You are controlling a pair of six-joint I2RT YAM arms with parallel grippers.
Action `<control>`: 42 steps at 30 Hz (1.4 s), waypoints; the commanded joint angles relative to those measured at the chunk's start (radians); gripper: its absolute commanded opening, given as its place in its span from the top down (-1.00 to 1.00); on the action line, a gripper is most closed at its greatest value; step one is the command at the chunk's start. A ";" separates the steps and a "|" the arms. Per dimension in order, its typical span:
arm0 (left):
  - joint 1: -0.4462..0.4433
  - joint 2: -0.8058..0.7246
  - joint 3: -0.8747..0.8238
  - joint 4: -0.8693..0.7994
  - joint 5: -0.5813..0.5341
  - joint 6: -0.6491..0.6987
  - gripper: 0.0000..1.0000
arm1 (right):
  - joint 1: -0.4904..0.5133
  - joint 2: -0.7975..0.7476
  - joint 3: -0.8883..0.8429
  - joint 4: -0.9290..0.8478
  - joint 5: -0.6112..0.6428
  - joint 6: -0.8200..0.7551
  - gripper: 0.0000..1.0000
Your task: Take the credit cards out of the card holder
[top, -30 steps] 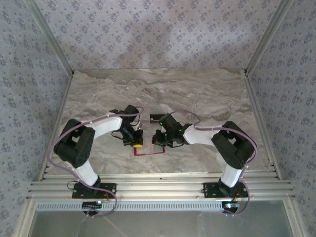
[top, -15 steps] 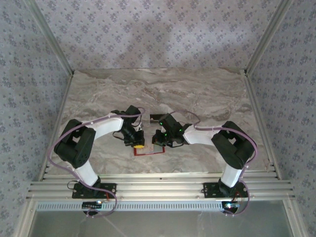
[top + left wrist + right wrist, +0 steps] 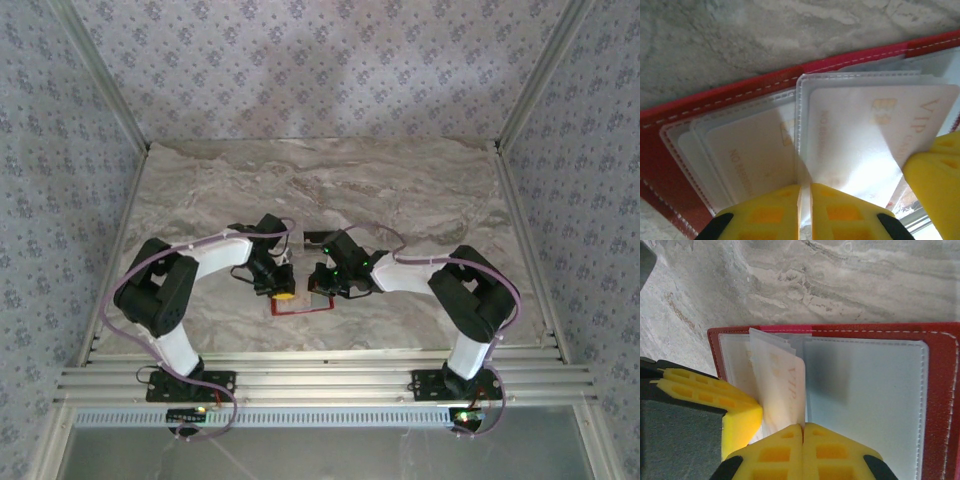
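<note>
The red card holder (image 3: 300, 306) lies open on the marble table, with its clear sleeves fanned up. My left gripper (image 3: 806, 187) is closing on the edge of a clear sleeve (image 3: 799, 125). A pale credit card (image 3: 875, 135) marked VIP sticks out of that sleeve at a tilt. My right gripper (image 3: 803, 427) is shut on this card's (image 3: 782, 385) lower edge, and one of its yellow fingers (image 3: 935, 175) shows in the left wrist view. A second card (image 3: 750, 150) sits in the sleeve beside it. In the top view both grippers (image 3: 282, 293) (image 3: 325, 290) meet over the holder.
A small flat rectangle (image 3: 312, 238), pale with a dark band, lies on the table just behind the grippers. The holder's right half (image 3: 865, 400) is a flat pale panel framed in red. Marble table (image 3: 400, 190) stretches behind, with metal rails along the near edge.
The left arm's elbow has shifted slightly to the right. Both grippers have stayed at the holder.
</note>
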 commanded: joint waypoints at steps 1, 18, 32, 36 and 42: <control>-0.010 0.022 0.008 -0.010 0.007 0.003 0.75 | 0.004 0.015 -0.013 -0.014 0.001 0.008 0.92; -0.030 0.045 0.023 -0.093 -0.092 0.020 0.92 | 0.004 0.021 -0.105 0.197 -0.034 0.080 0.82; -0.029 0.059 0.036 -0.156 -0.176 0.037 0.93 | -0.023 -0.010 -0.207 0.404 -0.065 0.136 0.78; -0.030 0.062 0.040 -0.162 -0.177 0.039 0.93 | -0.025 -0.001 -0.222 0.459 -0.071 0.158 0.86; -0.030 0.062 0.045 -0.181 -0.197 0.041 0.93 | -0.036 -0.035 -0.247 0.382 -0.027 0.146 0.90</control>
